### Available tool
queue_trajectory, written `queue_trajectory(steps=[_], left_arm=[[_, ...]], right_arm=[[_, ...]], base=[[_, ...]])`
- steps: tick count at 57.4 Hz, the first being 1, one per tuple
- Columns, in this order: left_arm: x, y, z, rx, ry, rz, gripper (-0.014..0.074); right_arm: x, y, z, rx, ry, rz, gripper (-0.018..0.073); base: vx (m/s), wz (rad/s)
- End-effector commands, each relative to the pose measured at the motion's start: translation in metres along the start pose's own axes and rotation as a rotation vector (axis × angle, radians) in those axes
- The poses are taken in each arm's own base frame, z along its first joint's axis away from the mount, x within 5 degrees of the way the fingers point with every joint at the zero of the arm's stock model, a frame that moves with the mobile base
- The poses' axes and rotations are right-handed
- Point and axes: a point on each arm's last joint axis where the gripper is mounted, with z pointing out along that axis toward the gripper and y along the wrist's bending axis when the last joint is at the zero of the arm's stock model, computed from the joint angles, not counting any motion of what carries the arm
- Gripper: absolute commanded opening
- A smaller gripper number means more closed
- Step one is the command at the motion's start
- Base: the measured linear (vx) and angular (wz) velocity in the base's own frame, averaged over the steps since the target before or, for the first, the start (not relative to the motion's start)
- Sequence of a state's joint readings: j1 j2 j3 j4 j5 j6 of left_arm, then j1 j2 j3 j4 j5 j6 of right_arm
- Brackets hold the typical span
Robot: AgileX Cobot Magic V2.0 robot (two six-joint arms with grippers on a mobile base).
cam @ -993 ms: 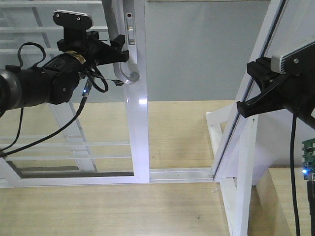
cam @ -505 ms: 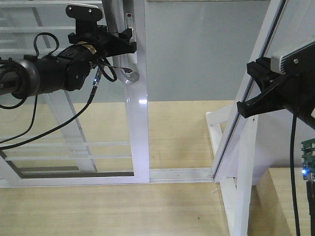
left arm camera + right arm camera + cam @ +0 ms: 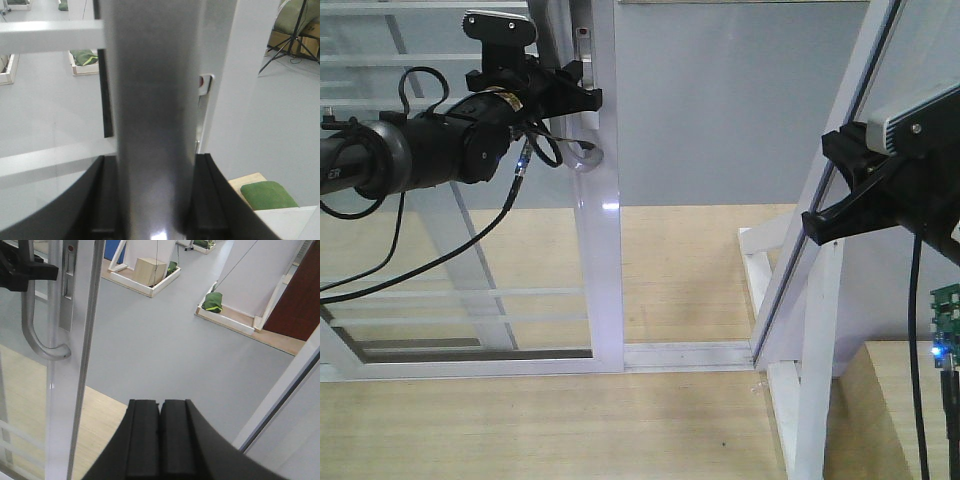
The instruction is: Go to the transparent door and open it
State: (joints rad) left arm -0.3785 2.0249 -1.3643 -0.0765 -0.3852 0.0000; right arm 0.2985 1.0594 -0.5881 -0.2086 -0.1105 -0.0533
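Left tool [image 3: 155,207] clamped snug on grey pull handle [image 3: 155,100] of transparent door [image 3: 605,260]; right tool [image 3: 160,412] fingers pressed together, empty.

Pull handle [image 3: 155,125] — a close grey blur, ends out of frame

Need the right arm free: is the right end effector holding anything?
No, the right end effector is shut, its fingers pressed together with nothing between them.
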Motion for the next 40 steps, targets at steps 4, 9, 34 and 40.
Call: queue_trajectory(steps=[4, 9, 34, 40], left_arm=[[-0.043, -0.002, -0.012, 0.005, -0.132, -0.019, -0.0008], [-0.046, 0.0, -0.016, 0.001, -0.112, -0.011, -0.0007], [-0.068, 0.029, -0.034, -0.061, -0.064, -0.003, -0.0006], [-0.073, 0.034, -0.039, -0.072, -0.042, -0.006, -0.0006]], right_arm=[[-0.019, -0.004, -0.005, 0.02, -0.12, -0.014, -0.0006], [-0.019, -0.004, -0.004, 0.019, -0.117, -0.013, -0.0006], [-0.018, -0.004, -0.002, 0.018, -0.112, -0.01, -0.0006], [-0.018, -0.004, -0.002, 0.018, -0.113, -0.01, -0.0006]], base=[[0.0, 0.0], [0.0, 0.0], [0.0, 0.0], [0.0, 0.0]])
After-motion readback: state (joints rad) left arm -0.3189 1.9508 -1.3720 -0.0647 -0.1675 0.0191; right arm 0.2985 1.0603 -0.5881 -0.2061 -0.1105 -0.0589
